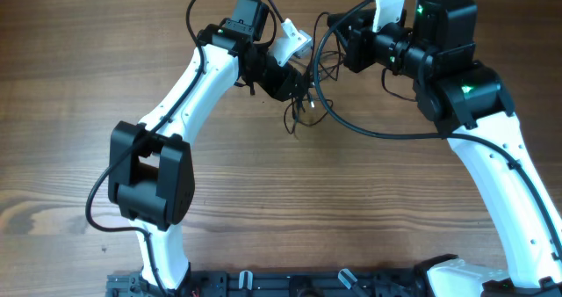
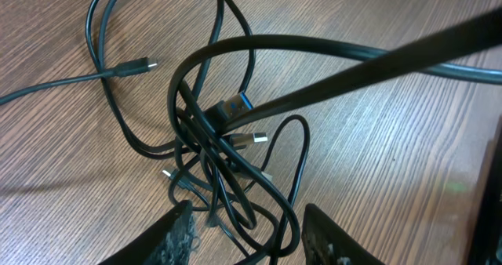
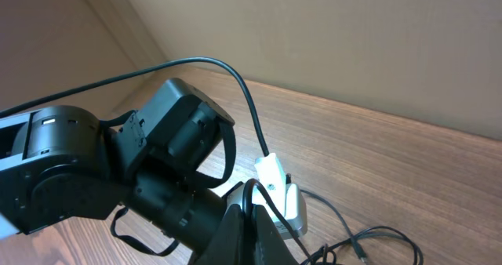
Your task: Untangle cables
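Cables [image 1: 303, 108] are one knotted bunch hanging from the right gripper above the table [image 1: 88, 51], far half, roughly mid-width, between the two claws. Left wrist view: loops cross and stack at the knot [image 2: 223, 147]. A blue-insert plug [image 2: 235, 107] and a silver-tipped plug [image 2: 255, 138] sit in the middle of it. One loose strand runs out left and ends in a small plug [image 2: 137, 64]. One strand leaves the knot straight toward the upper right and looks taut.

Left gripper [image 2: 247, 212] is right over the near side of the bunch, jaws about half apart. A few strands pass through the gap, with no pinch visible.

Right gripper [image 3: 243, 222] is fully closed, just right of the bunch [image 1: 338, 49]. A thin strand loops at its tips, clamped. Left arm [image 3: 157, 163] fills the left part of its view.
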Controlling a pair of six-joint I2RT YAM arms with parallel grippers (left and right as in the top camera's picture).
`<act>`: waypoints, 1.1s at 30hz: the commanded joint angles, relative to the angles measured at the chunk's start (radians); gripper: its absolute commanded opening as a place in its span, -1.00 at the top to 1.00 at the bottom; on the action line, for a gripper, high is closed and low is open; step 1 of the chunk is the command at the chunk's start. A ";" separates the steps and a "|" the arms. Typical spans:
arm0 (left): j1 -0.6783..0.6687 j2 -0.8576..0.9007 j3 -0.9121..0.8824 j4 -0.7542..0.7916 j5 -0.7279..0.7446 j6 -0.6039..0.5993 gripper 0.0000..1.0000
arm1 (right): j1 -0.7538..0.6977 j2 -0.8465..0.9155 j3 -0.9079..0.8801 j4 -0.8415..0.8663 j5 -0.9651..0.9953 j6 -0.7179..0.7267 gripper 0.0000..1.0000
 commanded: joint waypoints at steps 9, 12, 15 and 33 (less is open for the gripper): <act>-0.022 0.012 -0.018 0.003 0.031 0.023 0.13 | -0.004 -0.027 0.033 0.017 -0.026 0.020 0.92; -0.037 0.012 -0.018 0.003 0.031 0.024 0.35 | -0.004 -0.027 0.033 0.016 -0.026 0.020 0.91; -0.047 0.012 -0.018 0.003 0.031 0.024 0.71 | -0.004 -0.027 0.033 0.014 -0.026 0.020 0.91; -0.009 0.012 -0.018 -0.009 0.123 0.072 0.92 | -0.004 -0.026 0.033 -0.014 0.000 0.018 0.91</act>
